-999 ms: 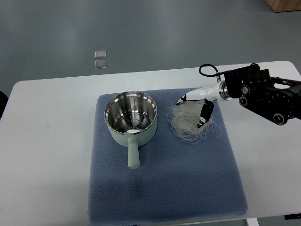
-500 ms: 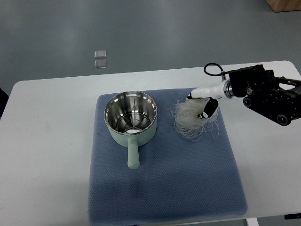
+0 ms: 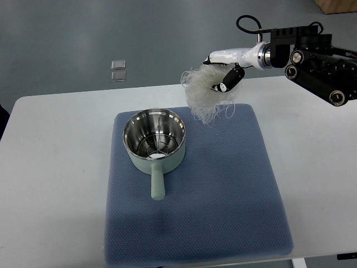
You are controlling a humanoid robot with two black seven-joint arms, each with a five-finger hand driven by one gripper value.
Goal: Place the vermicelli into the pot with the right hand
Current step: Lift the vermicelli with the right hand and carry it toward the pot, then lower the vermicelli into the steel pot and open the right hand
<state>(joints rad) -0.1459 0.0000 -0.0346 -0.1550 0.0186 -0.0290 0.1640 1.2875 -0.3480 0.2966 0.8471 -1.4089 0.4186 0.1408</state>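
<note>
The right hand comes in from the right edge, fingers curled around a tangled white bundle of vermicelli — the bundle hangs in the air, clear of the blue mat, above the mat's far edge and off to the upper right of the pot. Loose strands trail down from the clump toward the mat. The pot sits on the mat's left part, pale green outside, steel inside, handle pointing toward the camera, with what looks like a wire rack at the bottom. No vermicelli is in it yet.

The left hand is not in view.

Handling judgement: the vermicelli looks very light, springy and loose — a nest of thin strands rather than a solid lump. It likely sheds strands and snags on fingers at release, so stragglers may drape over the pot rim or fall on the mat. Best hold is through the dense middle of the clump, as the hand appears to have it, not the dangling ends. The task seems about midway: bundle lifted, carry over the pot opening and release remaining.
</note>
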